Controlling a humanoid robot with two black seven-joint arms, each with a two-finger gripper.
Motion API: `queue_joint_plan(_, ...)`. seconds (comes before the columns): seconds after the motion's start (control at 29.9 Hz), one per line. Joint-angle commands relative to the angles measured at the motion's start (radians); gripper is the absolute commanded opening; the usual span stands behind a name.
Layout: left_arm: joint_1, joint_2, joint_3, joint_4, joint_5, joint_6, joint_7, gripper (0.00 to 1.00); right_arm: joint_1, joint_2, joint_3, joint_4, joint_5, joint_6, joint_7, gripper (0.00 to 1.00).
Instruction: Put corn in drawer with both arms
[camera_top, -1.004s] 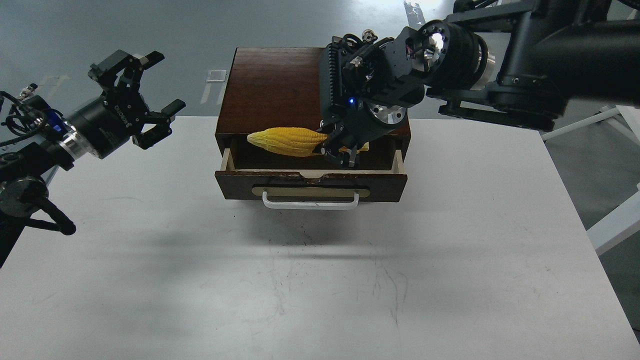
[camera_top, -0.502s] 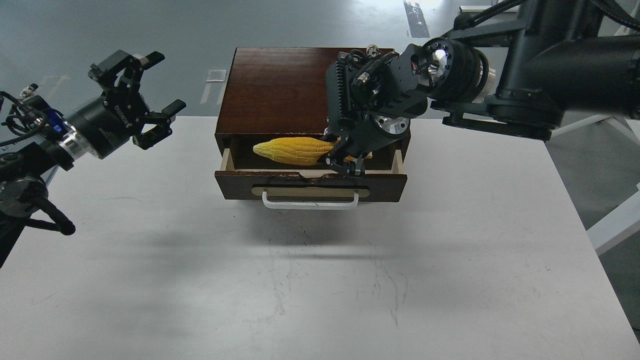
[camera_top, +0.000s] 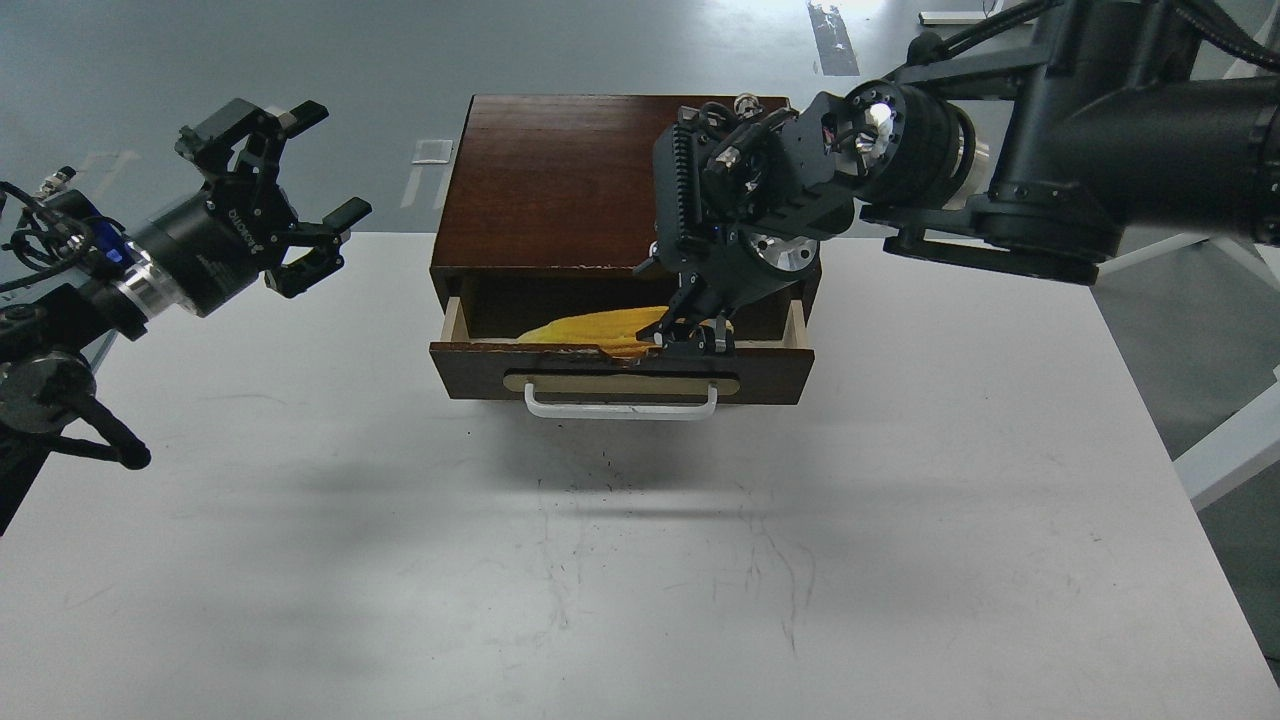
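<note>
Since the earlier frames the corn (camera_top: 590, 329) has sunk from level with the cabinet's edge down into the drawer (camera_top: 620, 370), and my right claw (camera_top: 692, 335) has dropped with it. Only the upper strip of the cob shows now, a blurred yellow band above the drawer's front panel; its lower side is hidden behind that panel and its right end lies under my fingers. Whether those fingers clamp the cob or have let go I cannot tell, since they are dark and bunched at the drawer's rim. My wrist housing covers the cabinet's (camera_top: 545, 180) right front corner. Off to the left, well apart from the cabinet, my left claw (camera_top: 290, 190) hangs above the white surface (camera_top: 640, 560) with prongs spread and nothing between them.
</note>
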Motion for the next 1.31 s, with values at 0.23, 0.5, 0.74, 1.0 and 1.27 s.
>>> queue_joint_plan(0.23,-0.001,0.0,0.0,0.0,0.0,0.0,0.0,0.99,0.021,-0.084,0.071,0.003,0.049,-0.001,0.0,0.73)
queue_joint_plan(0.5,0.001,-0.006,0.0,0.0,0.0,0.0,0.0,0.99,0.011,-0.283,0.099,0.038,0.418,0.006,0.0,0.97)
queue_joint_plan(0.74,0.002,-0.015,0.0,0.0,0.0,0.0,0.0,0.99,-0.113,-0.451,0.173,0.052,0.776,0.005,0.0,0.98)
queue_joint_plan(1.0,0.007,-0.026,0.0,0.0,0.0,0.0,0.0,0.99,-0.506,-0.58,0.499,0.04,1.153,-0.006,0.0,0.98)
queue_joint_plan(1.27,0.024,-0.041,-0.003,0.001,-0.005,0.0,0.0,0.99,-0.879,-0.565,0.853,-0.014,1.382,-0.006,0.0,0.98)
